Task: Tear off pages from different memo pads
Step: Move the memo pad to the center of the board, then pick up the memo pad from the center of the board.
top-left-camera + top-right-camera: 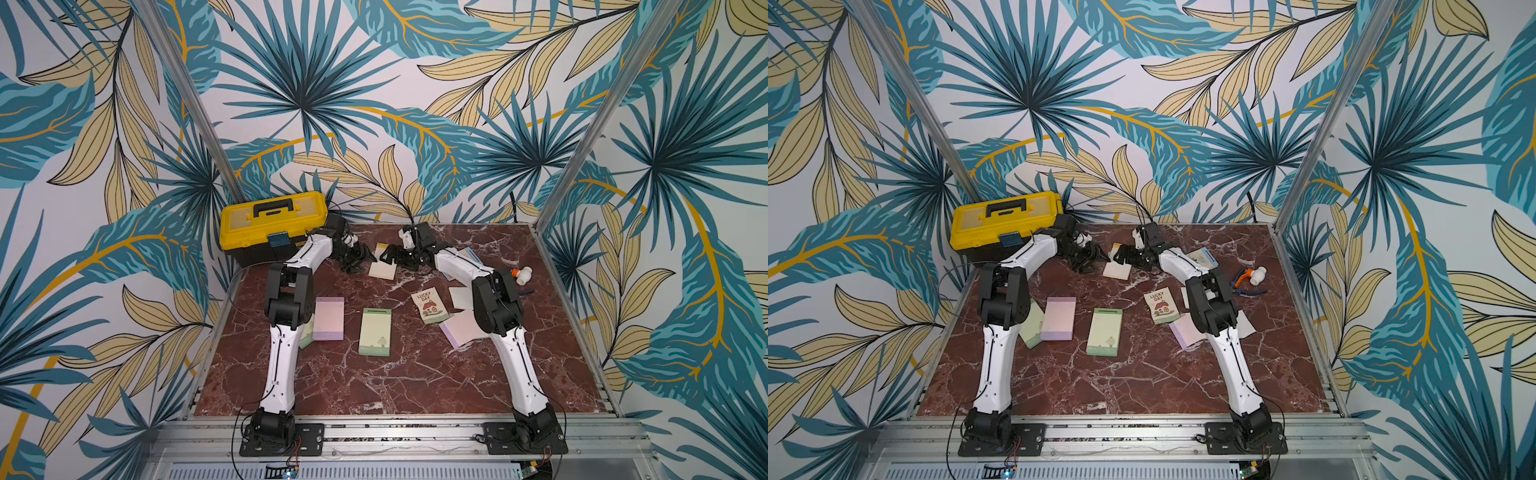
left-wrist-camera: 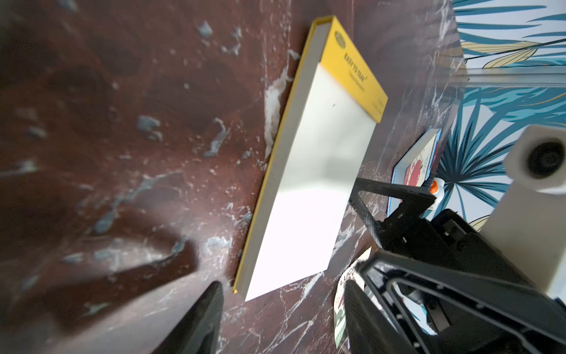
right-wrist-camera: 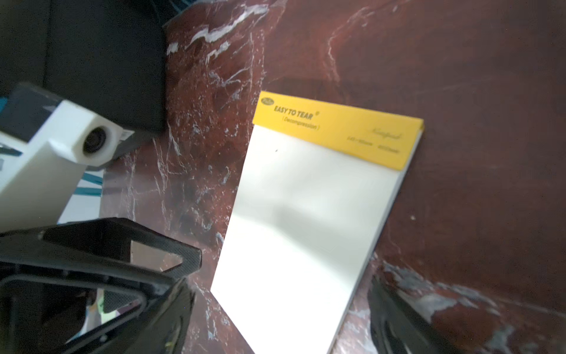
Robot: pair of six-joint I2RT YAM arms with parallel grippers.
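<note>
A white memo pad (image 1: 382, 267) (image 1: 1117, 269) with a yellow "EASY TO TEAR" header lies flat at the far middle of the table. My left gripper (image 1: 366, 257) (image 2: 281, 291) is open just left of it, with bare table between its fingers and the pad (image 2: 318, 171) a little ahead. My right gripper (image 1: 388, 255) (image 3: 281, 294) is open at the pad's right side, and the pad's (image 3: 306, 220) plain end shows between its fingers. Nothing is held. Other memo pads lie nearer: lilac (image 1: 329, 318), green (image 1: 376, 332), "LUCKY DAY" (image 1: 430, 307). A thin white page (image 1: 459, 297) lies beside that one.
A yellow toolbox (image 1: 272, 226) stands at the far left corner, close behind my left arm. A blue-edged apple pad (image 1: 1202, 257) and a white-and-orange toy hammer (image 1: 523, 274) lie at the right. A pinkish pad (image 1: 461, 330) is partly under my right arm.
</note>
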